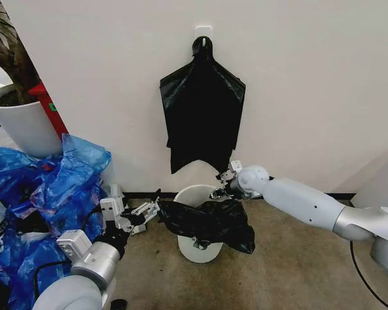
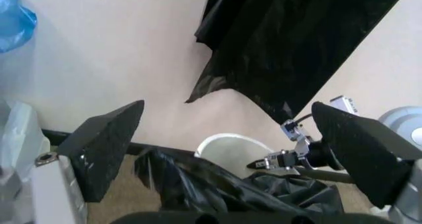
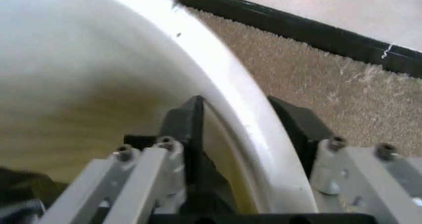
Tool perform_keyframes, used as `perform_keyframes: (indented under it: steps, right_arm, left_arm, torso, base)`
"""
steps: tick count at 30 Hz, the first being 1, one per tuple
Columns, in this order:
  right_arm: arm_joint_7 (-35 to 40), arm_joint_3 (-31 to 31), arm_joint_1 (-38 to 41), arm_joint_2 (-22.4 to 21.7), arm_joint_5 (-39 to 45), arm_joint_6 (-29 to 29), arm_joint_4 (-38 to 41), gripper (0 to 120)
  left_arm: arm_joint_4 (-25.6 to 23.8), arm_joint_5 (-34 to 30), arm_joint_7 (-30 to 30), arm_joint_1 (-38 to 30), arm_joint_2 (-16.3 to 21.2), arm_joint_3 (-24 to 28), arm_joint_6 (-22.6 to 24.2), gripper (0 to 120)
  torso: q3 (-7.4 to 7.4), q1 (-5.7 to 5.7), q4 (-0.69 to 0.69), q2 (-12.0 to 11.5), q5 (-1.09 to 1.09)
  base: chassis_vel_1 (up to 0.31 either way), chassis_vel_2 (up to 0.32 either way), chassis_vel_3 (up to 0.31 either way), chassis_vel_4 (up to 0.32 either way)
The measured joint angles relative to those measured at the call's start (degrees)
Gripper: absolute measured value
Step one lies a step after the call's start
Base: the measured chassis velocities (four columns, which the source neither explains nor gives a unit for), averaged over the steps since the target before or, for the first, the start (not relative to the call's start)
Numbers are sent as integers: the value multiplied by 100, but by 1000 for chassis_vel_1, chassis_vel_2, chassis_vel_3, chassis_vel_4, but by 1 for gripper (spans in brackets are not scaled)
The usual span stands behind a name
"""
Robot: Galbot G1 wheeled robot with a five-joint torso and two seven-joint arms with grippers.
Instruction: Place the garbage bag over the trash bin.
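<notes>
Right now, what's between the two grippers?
In the head view, the garbage bag draped over the trash bin lies between the left gripper and right gripper.

Tan carpet floor [image 1: 297, 271], a few things sitting on it

The trash bin [image 1: 189, 195] stands near the wall, blue plastic bags [image 1: 58, 187] are heaped to the left, with a white plant pot [image 1: 22, 126] behind them

The garbage bag [image 1: 210, 223] hides the trash bin [image 1: 187, 194] front rim; the plant pot [image 1: 19, 126] is cut off at the frame's edge.
</notes>
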Motion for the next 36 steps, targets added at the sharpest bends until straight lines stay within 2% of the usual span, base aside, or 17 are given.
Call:
perform_keyframes:
  steps: [2,6,8,11,14,16,19,22,27,31,32,36]
  right_arm:
    - [81,21,-25,-11,26,0,38,26]
    - [490,184,-150,-44,246,-1,202,12]
    - [605,240,-181,-58,337,-1,256,10]
    - [987,467,-314,-140,722,-3,477,1]
    - [1888,892,-523,-321,1552,-2,856,0]
    - [2097,987,-565,-357,1717,0,962,0]
    - [2552,1211,-682,-419,1973,5,1203,0]
    - [3252,1721,-982,-538,2350,12,1616,0]
    - [3824,2148,-1353,-750,2711,70,2099,0]
    - [3969,2213,-1504,-884,2774,171,2326,0]
    - [4274,2440,-2000,-1130,2816,562,2848,0]
    - [4683,3433,-3088,-1126,2511,1240,3527,0]
  left_arm:
    - [0,3,0,1,-1,7,-4,100]
    - [-1,50,0,-4,-13,75,-24,100]
    - [-2,69,0,-7,-19,106,-28,100]
    - [-2,143,4,-21,-58,211,-45,100]
    - [-3,307,64,-5,-80,317,-80,100]
    - [-3,339,84,3,-80,326,-86,100]
    - [-4,415,125,10,-82,347,-112,100]
    - [-4,453,135,10,-85,357,-143,100]
    - [-4,441,134,5,-83,335,-160,100]
    - [-4,428,133,1,-82,315,-168,100]
    - [-3,374,119,-42,-77,273,-180,100]
    - [-3,328,114,-152,-63,262,-177,100]
  torso:
    - [0,0,0,0,0]
    - [0,0,0,0,1]
    - [1,0,0,0,1]
    - [2,0,3,0,3]
    - [2,1,-1,-1,2]
    - [2,2,-4,0,2]
    - [1,1,-1,0,2]
    - [1,1,1,0,2]
    - [0,1,1,0,2]
    - [1,1,1,0,3]
    - [1,1,-5,0,1]
    - [0,0,1,0,1]
  base:
    - [0,0,0,0]
    - [0,0,0,0]
    - [0,0,0,0]
    - [0,0,0,0]
    - [0,0,0,0]
    - [0,0,0,0]
    - [0,0,0,0]
    - [0,0,0,0]
    - [0,0,0,0]
    - [0,0,0,0]
    - [0,0,0,0]
    - [0,0,0,0]
